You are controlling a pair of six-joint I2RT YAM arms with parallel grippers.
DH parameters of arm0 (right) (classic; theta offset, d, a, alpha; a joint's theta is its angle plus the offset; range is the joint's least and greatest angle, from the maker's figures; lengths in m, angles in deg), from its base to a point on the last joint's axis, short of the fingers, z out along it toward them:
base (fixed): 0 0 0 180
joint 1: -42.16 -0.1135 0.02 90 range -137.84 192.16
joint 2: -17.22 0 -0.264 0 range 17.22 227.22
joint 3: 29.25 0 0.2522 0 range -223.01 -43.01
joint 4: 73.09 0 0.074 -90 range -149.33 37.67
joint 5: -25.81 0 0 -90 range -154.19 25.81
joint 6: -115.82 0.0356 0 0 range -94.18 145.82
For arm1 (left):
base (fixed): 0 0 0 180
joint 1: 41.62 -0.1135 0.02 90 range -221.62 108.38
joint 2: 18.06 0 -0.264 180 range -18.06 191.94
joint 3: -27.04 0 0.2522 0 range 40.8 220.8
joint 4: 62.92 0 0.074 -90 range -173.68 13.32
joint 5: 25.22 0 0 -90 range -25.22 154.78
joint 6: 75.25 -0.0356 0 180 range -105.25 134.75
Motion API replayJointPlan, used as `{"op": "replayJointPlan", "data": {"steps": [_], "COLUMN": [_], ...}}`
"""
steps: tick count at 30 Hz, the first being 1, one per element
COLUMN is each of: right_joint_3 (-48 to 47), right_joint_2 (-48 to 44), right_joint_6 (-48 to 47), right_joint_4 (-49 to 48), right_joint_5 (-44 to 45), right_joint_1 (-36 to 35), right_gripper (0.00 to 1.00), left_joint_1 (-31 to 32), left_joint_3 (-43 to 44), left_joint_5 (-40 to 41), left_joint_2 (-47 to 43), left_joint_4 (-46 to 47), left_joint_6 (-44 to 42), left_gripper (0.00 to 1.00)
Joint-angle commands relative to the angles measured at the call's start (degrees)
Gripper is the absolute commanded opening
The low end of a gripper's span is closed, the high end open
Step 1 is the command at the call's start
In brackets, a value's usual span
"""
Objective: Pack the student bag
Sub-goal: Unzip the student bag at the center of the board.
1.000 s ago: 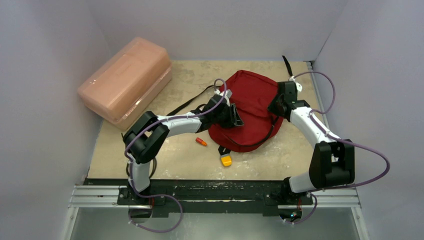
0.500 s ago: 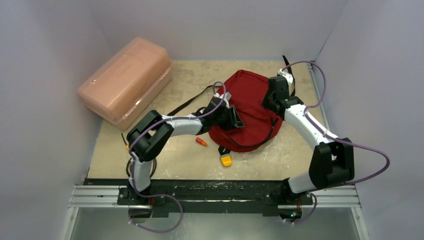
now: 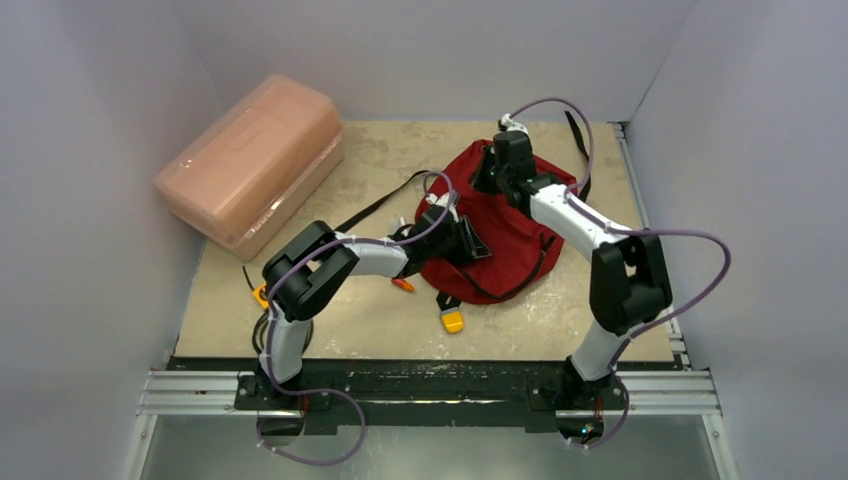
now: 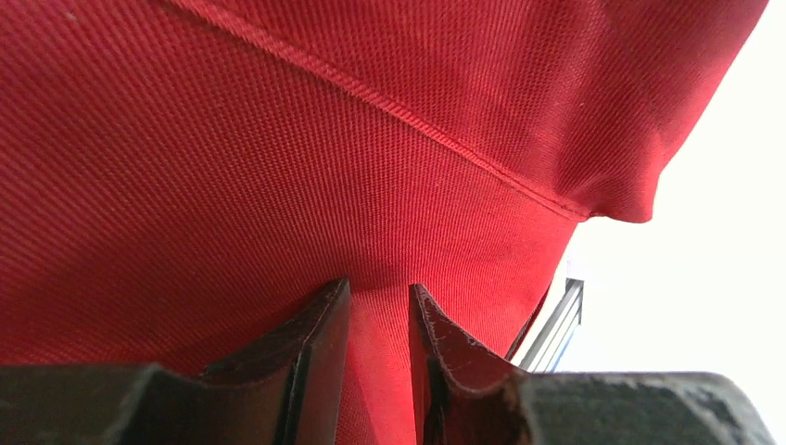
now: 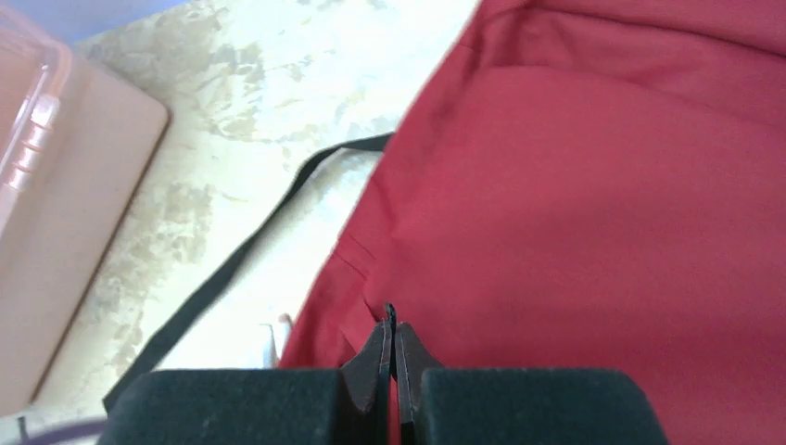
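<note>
The left pincer (image 4: 378,311) is part open against the dark red soft fabric backpack (image 3: 505,215), whose cloth fills everything ahead of it. The right pincer (image 5: 390,326) is pressed together and empty, with the backpack just beneath it. To do this well, the left should hold a fold taut while the right works the cloth open. Since a second ago, the right pincer has swung from the backpack's right flank to its far edge, and the backpack lies much as it did.

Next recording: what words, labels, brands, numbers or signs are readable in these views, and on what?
None can be read. The student bag shows only plain red fabric in every view, the pink box carries no legible marking, and the yellow-orange piece beside the bag is too small to tell.
</note>
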Motion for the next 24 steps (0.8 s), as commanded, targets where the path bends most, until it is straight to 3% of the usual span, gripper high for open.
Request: {"op": "replayJointPlan", "data": {"steps": [1, 12, 15, 18, 19, 20, 22, 24], "right_joint_3": [-10.9, -18.9, -22.6, -25.3, -26.5, -27.3, -26.6, -19.5], "right_joint_2": [5.6, 17.9, 20.1, 19.7, 19.3, 18.5, 15.4, 9.0], "right_joint_6": [3.6, 5.3, 2.7, 0.6, -0.7, -1.7, -3.8, -4.6], "right_joint_4": [-4.4, -7.1, -3.0, 3.5, 8.0, 10.5, 16.6, 16.8], "right_joint_5": [-6.2, -17.2, -17.4, -17.6, -18.0, -18.1, -17.0, -16.0], "right_joint_1": [-0.3, -0.4, -0.3, 1.0, 1.8, 2.7, 4.5, 6.3], "right_gripper": [0.00, 0.00, 0.00, 0.00, 0.20, 0.31, 0.39, 0.49], "left_joint_1": [0.7, 0.9, 0.9, 0.8, 0.9, 0.8, 0.6, -0.1], "left_joint_3": [-1.2, -4.1, -4.3, -4.4, -4.2, -4.1, -3.1, -1.9], "left_joint_5": [1.3, 1.4, 1.2, 1.2, 1.4, 1.4, 0.3, -1.7], "left_joint_2": [1.3, 2.2, 1.8, -0.7, -2.0, -3.3, -5.7, -8.0], "left_joint_4": [3.8, 10.3, 10.4, 8.4, 7.1, 5.8, 2.8, -1.9], "left_joint_6": [0.7, 2.5, 2.2, -0.1, -1.1, -2.5, -6.0, -8.9], "left_gripper": [0.29, 0.29, 0.30, 0.38, 0.42, 0.46, 0.50, 0.52]}}
